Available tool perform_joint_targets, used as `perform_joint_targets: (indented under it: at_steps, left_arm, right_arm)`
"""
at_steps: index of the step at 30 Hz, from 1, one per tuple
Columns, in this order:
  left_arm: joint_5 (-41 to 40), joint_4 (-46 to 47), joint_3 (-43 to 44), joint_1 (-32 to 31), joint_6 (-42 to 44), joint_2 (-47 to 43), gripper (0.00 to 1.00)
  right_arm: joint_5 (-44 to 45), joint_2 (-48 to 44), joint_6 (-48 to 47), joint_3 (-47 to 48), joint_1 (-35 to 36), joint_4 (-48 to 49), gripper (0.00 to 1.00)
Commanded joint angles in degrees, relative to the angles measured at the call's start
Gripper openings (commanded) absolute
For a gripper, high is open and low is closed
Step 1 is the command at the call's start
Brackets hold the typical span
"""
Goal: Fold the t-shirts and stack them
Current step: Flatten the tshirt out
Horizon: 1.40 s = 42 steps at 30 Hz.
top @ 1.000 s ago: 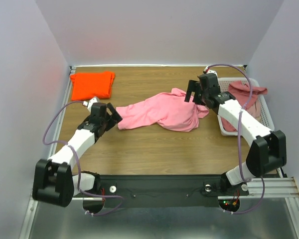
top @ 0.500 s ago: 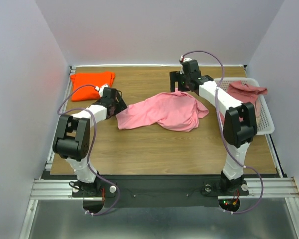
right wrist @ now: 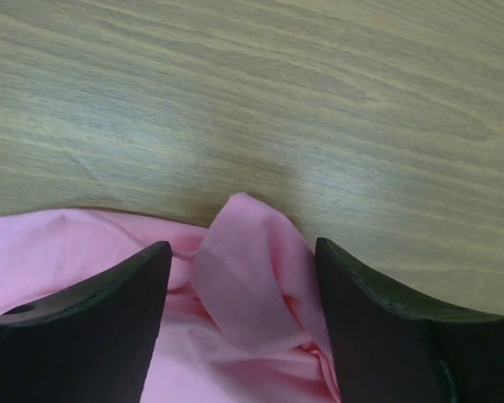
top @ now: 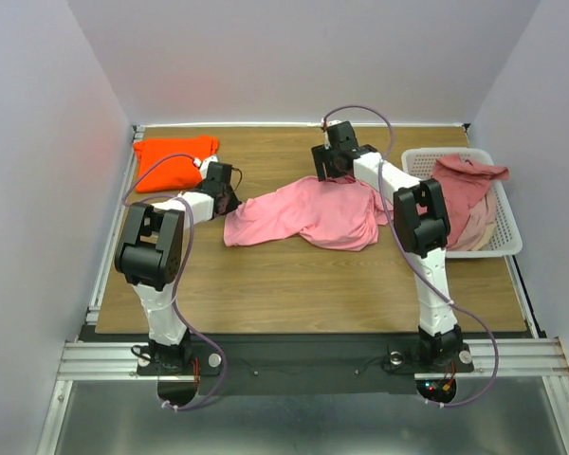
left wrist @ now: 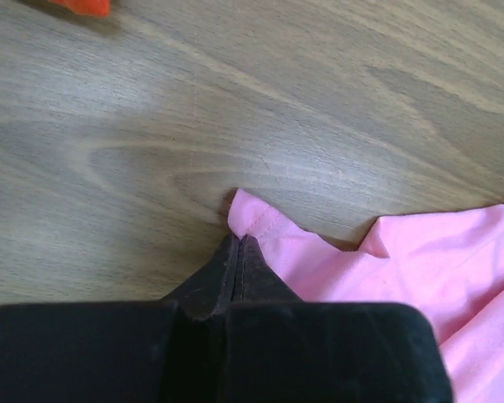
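Observation:
A bubblegum pink t-shirt [top: 308, 213] lies crumpled across the middle of the table. My left gripper [top: 229, 201] is at its left corner. In the left wrist view the fingertips [left wrist: 238, 242] are pressed together and the hem corner [left wrist: 250, 215] pokes out just past them. My right gripper [top: 330, 171] is at the shirt's far edge, open. Its fingers [right wrist: 109, 311] straddle a raised fold of pink cloth [right wrist: 248, 269] without touching it. A folded orange t-shirt [top: 174, 161] lies at the back left. A dusty rose t-shirt [top: 469, 177] hangs over the basket.
The white mesh basket [top: 508, 239] stands at the right edge of the table with cream cloth under the rose shirt. Grey walls close in the table on three sides. Bare wood shows in front of the pink shirt.
Both arms have stretched out toward the pink shirt. The left gripper went from open to shut at the left corner. The right gripper moved left to the far edge, its jaws narrowing slightly.

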Motion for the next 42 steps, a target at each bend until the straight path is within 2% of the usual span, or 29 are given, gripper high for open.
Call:
perform_joint_targets:
  at_steps: [1,2,5,6,11,12,16,23,30,32,33,36,37,42]
  left_arm:
    - [-2.37,-1.64,0.7,-0.42,1.4,-1.04,0.0]
    - [-3.08,-1.2,0.26,-0.51,1.4,-2.35,0.0]
    - [-4.14,-0.5,-1.06,-0.51,1.93,-4.03,0.0]
    - [-4.31,-0.24,-1.59,-0.51,2.11,-4.91,0.0]
    - [-5.1,-0.06,-1.77,-0.51,4.21,-6.76,0.0]
    - [-5.11,-0.06,-1.77,-0.51,4.39,-7.2,0.0]
    - [-4.93,-0.06,-1.86,-0.51,4.65,-8.87,0.0]
    - [-5.72,-1.28,-2.91,-0.59,4.31,-16.24,0.0]
    - [-7.3,-3.48,-5.55,-1.21,4.92,-35.83,0.0]
    - [-8.0,-6.53,-3.72,-1.21,5.36,-42.23,0.0]
    - [-8.27,-7.78,-2.92,-1.3,5.62,-44.27,0.0]
    - [-10.12,-10.33,-0.8,-2.35,4.31,-51.92,0.0]
    - [-8.99,-10.78,1.11,-2.44,3.43,-53.68,0.0]
    - [-4.15,-13.41,9.29,-2.62,3.6,-63.34,0.0]
  right_arm:
    - [4.01,-0.04,-1.12,3.01,0.41,1.65,0.72]
    - [4.19,0.31,-1.12,2.84,0.41,1.65,0.61]
    - [4.63,1.02,-1.12,2.92,0.41,1.65,0.48]
    - [5.41,1.63,-1.12,3.01,0.41,1.65,0.39]
    - [6.82,2.6,-1.03,3.62,0.41,1.65,0.28]
    - [7.26,2.6,-0.95,3.8,0.41,1.65,0.19]
    - [10.59,1.03,-0.51,4.24,0.41,1.65,0.01]
    - [12.71,-11.78,1.16,1.61,0.41,1.65,0.0]
    - [20.26,-27.34,4.23,-6.12,0.41,1.65,0.0]
    - [21.24,-35.93,4.94,-8.57,0.5,1.65,0.0]
    - [20.63,-35.98,5.2,-9.46,0.41,1.65,0.01]
    - [16.86,-45.54,6.87,-12.36,0.41,1.65,0.0]
    - [13.19,-50.78,7.48,-12.89,0.41,1.65,0.0]
    - [-0.71,-64.44,8.81,-13.69,0.41,1.39,0.0]
